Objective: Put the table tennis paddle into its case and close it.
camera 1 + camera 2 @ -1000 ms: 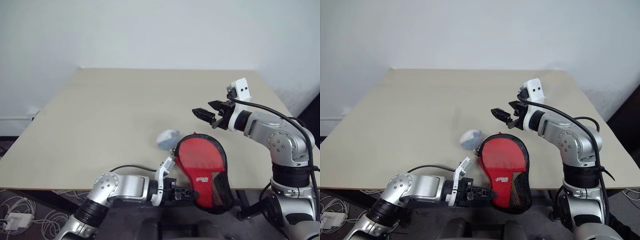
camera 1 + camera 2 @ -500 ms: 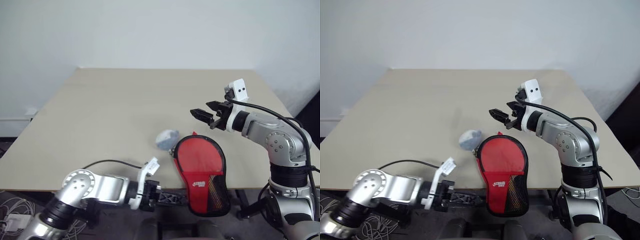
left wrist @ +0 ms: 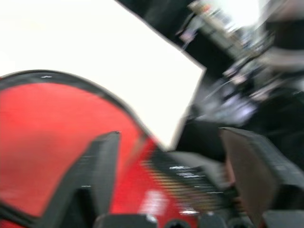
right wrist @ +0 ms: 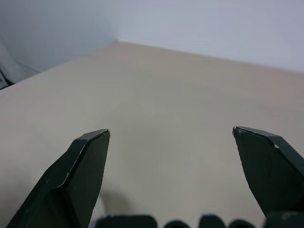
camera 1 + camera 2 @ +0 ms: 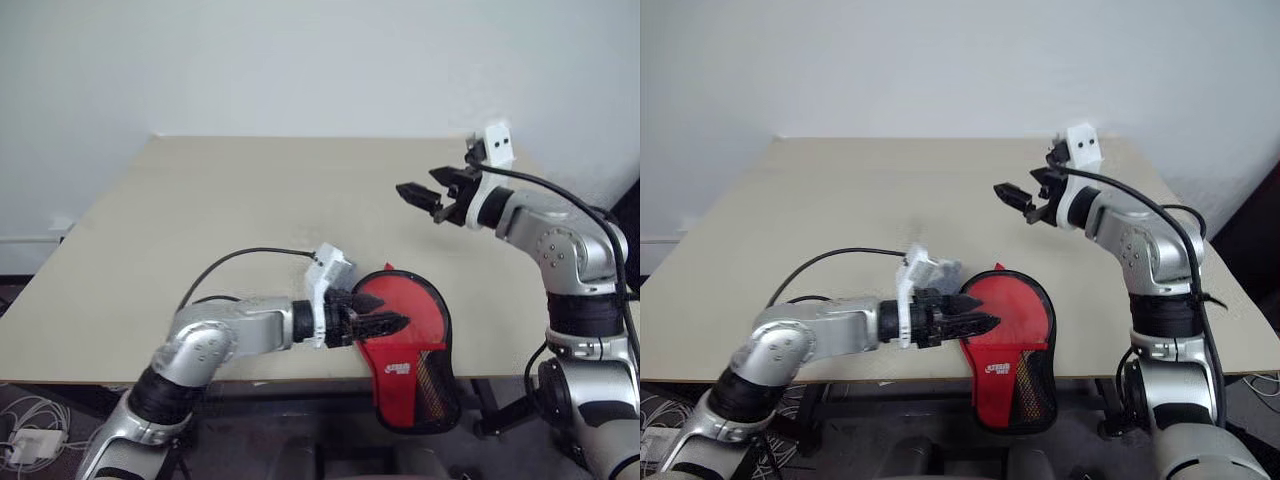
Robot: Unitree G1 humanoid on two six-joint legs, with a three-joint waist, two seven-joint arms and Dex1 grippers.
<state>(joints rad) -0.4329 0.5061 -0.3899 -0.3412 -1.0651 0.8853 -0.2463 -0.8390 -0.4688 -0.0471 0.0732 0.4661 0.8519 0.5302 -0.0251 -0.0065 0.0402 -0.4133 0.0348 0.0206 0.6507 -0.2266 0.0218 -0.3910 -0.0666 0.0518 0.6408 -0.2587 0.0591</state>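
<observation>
Case at near table edge, mesh end hanging over front; red face up, looks closed or nearly so, zip state not readable. Paddle unseen, judged inside already; zip check or finish left. Left gripper over case's round part, jaws apart in wrist view, gripping nothing; contact with fabric not readable. Right gripper well beyond case, raised above table, jaws spread wide, empty.

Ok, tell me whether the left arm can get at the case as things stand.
Probably yes: the left gripper hangs right over the red case at the table's near edge, jaws apart, nothing between them.
</observation>
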